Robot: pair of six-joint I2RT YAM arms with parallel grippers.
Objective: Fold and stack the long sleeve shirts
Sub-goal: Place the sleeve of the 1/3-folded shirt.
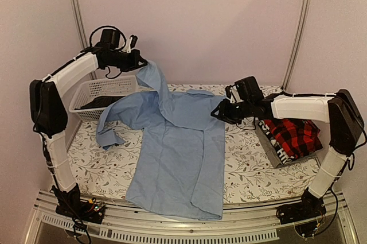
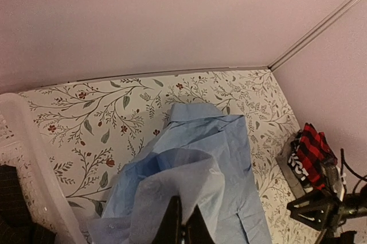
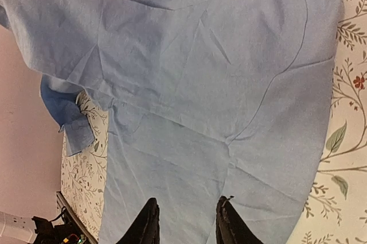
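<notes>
Top camera, up high behind the arm bases, looks down and takes in the whole counter [image 1: 246, 163]. The left wrist view hangs well above it, peering down past its own fingers [image 2: 171, 221] toward the far right corner. The right wrist view is low and close, filled by the light blue shirt [image 3: 218, 83], which all three views share.

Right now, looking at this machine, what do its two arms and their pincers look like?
The left arm and right arm match: white shells on the long links, chunky black joints and bases. Black cables loop around the wrists. The left gripper and right gripper are black, each with two narrow tapered fingers.
</notes>
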